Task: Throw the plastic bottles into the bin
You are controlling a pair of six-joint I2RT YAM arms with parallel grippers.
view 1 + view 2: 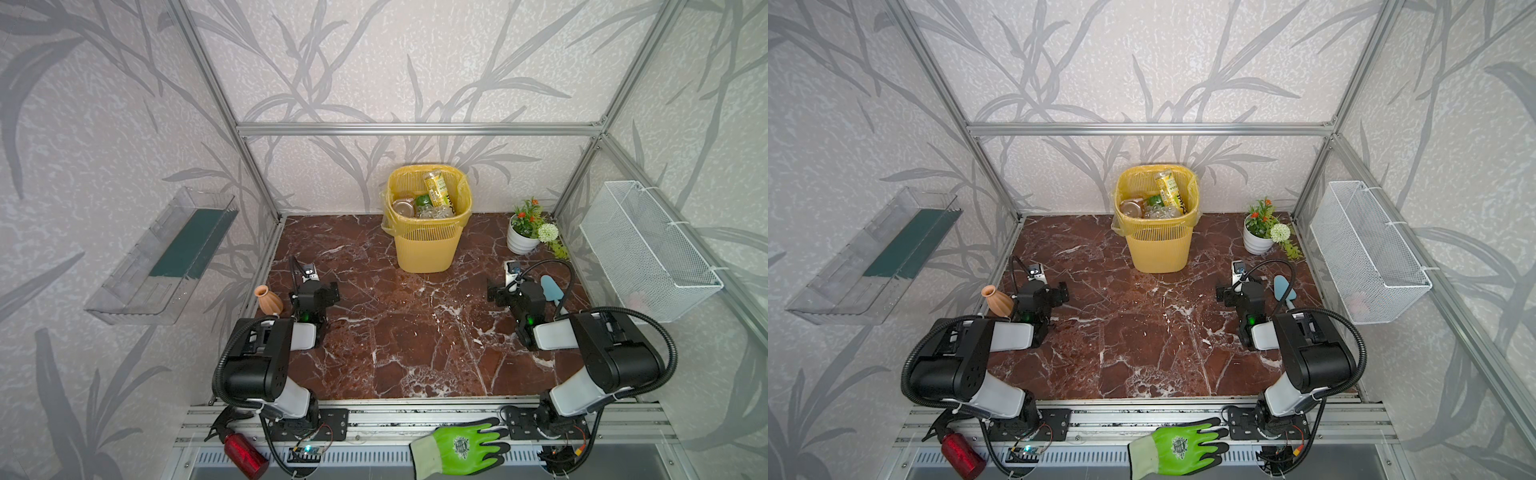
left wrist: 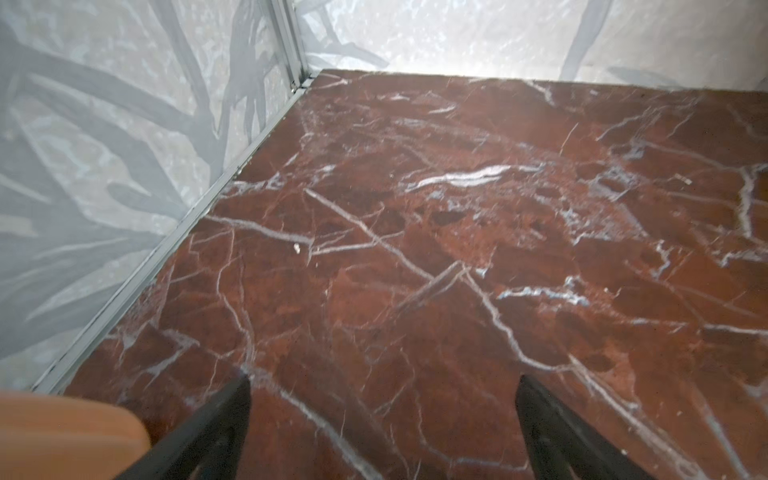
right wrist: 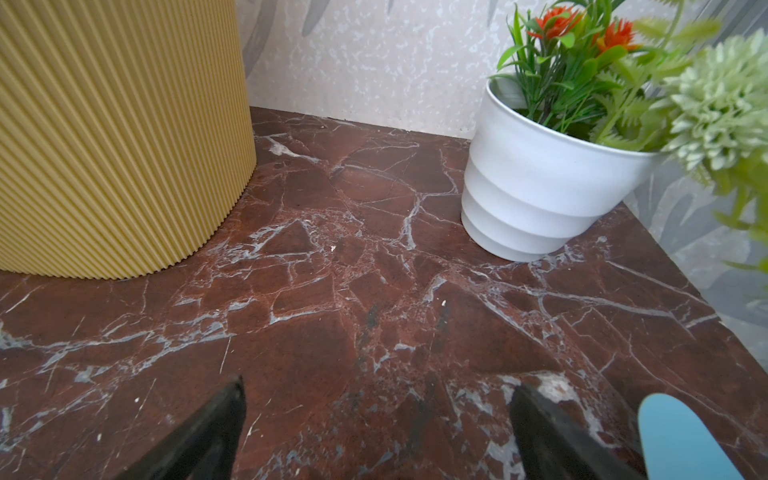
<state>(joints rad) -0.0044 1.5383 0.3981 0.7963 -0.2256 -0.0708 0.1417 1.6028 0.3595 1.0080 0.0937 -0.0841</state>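
While the clear and green plastic bottles [image 1: 436, 192] lie heaped inside the yellow slatted plastic bin [image 1: 424, 253] at the back of the red-brown marble table [image 1: 395, 332], the left pincer [image 2: 384, 380] and the right pincer [image 3: 378, 384] both hang spread wide over bare marble, holding nothing.

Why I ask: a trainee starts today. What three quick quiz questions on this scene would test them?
1. Where are the bottles? A in the bin; B in the wire basket; C on the table.
2. True or false: the right gripper holds a bottle.
3. Fill in: the small orange thing beside the left gripper is a ____.
Key: 1 A. 2 false, it is open and empty. 3 vase.
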